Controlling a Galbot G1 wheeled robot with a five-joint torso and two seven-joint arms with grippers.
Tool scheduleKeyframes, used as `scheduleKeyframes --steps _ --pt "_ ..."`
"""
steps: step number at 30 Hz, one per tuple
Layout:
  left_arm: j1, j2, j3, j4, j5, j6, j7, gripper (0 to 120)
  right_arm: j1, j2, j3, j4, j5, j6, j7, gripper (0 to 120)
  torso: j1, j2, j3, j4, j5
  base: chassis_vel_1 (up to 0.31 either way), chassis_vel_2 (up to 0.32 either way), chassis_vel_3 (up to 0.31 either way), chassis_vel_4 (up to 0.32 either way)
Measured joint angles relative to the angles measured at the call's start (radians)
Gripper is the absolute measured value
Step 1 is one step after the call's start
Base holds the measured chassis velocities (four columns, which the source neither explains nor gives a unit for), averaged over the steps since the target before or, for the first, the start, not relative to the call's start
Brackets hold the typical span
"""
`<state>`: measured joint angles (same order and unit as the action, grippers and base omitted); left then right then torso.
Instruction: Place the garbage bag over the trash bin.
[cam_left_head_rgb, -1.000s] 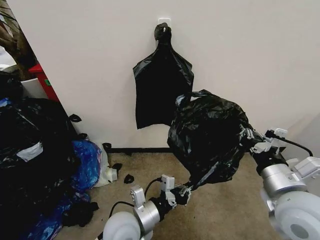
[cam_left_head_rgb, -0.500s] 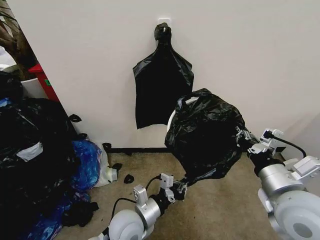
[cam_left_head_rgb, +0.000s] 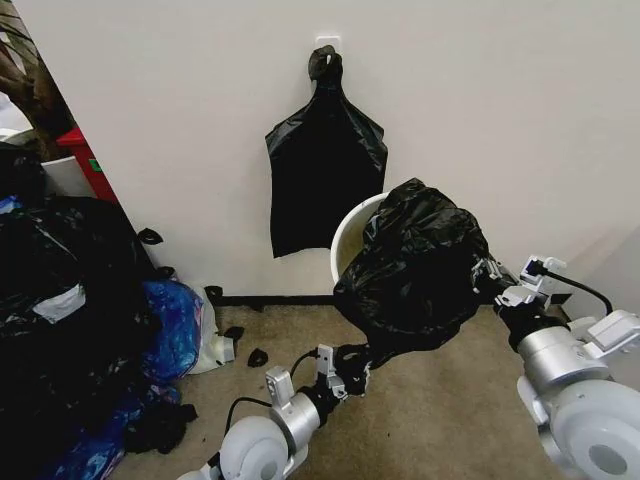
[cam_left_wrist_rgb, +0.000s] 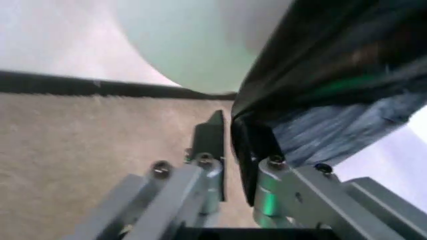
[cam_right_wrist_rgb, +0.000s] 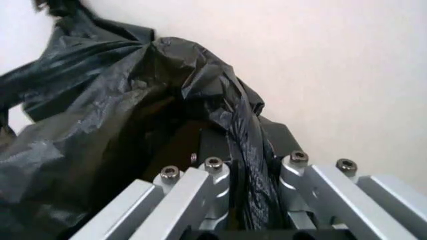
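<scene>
While the right tool pinches it, garbage bag (cam_left_head_rgb: 415, 270) half-covers trash bin (cam_left_head_rgb: 350, 235).

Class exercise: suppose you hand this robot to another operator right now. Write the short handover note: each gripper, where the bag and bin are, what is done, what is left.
Left gripper: low, opening at the lower edge of the garbage bag.
Right gripper: on the bag's far side, shut on a bunched fold of the film.
Trash bin: held up off the carpet against the wall, tipped, its white rim and inside bare on the side toward the hanging bunch of black bags.
Done: bag wraps part of the bin.
Left: that rim is not yet covered.
</scene>
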<state>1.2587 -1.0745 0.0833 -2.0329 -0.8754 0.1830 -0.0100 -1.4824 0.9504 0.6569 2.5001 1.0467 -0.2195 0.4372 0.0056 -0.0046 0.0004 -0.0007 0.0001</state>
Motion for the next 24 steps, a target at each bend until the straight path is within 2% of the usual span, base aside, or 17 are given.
scheduleKeyframes --steps 3,5,11,13,16,18,24 --pt "0.04 0.02 -0.056 -0.003 0.052 -0.018 0.028 26 -0.001 -0.01 0.009 0.0 -0.045 0.003 -0.051 4 0.0 0.0 0.0 0.0003 0.0 0.0 0.0 0.0 0.0" --pt "0.056 0.03 -0.076 -0.005 0.068 -0.029 0.038 30 0.0 -0.012 0.013 0.0 -0.068 0.009 -0.083 4 0.0 0.0 0.0 0.0002 0.0 0.0 0.0 0.0 0.0" --pt "0.109 0.055 -0.167 0.013 0.175 -0.115 0.102 54 0.006 -0.02 0.017 -0.007 -0.148 0.039 -0.17 4 0.0 0.0 0.0 0.0004 -0.0001 0.0 0.0 0.0 0.0" --pt "0.11 0.057 -0.171 0.015 0.183 -0.137 0.115 63 0.007 -0.02 0.017 -0.011 -0.153 0.04 -0.173 4 0.0 0.0 0.0 0.0002 0.0 0.0 0.0 0.0 0.0" --pt "0.109 0.057 -0.17 0.015 0.189 -0.151 0.14 69 0.007 -0.021 0.016 -0.018 -0.16 0.041 -0.175 4 0.0 0.0 0.0 0.0 -0.0001 0.0 0.0 0.0 0.0" --pt "0.107 0.057 -0.173 0.012 0.194 -0.168 0.169 81 0.004 -0.021 0.02 -0.031 -0.179 0.047 -0.181 4 0.0 0.0 0.0 0.0001 0.0001 0.0 0.0 0.0 0.0" --pt "0.107 0.07 -0.192 -0.01 0.175 -0.185 0.235 98 -0.008 -0.024 0.043 -0.078 -0.265 0.07 -0.236 4 0.0 0.0 0.0 0.0 0.0 0.0 0.0 0.0 0.0"
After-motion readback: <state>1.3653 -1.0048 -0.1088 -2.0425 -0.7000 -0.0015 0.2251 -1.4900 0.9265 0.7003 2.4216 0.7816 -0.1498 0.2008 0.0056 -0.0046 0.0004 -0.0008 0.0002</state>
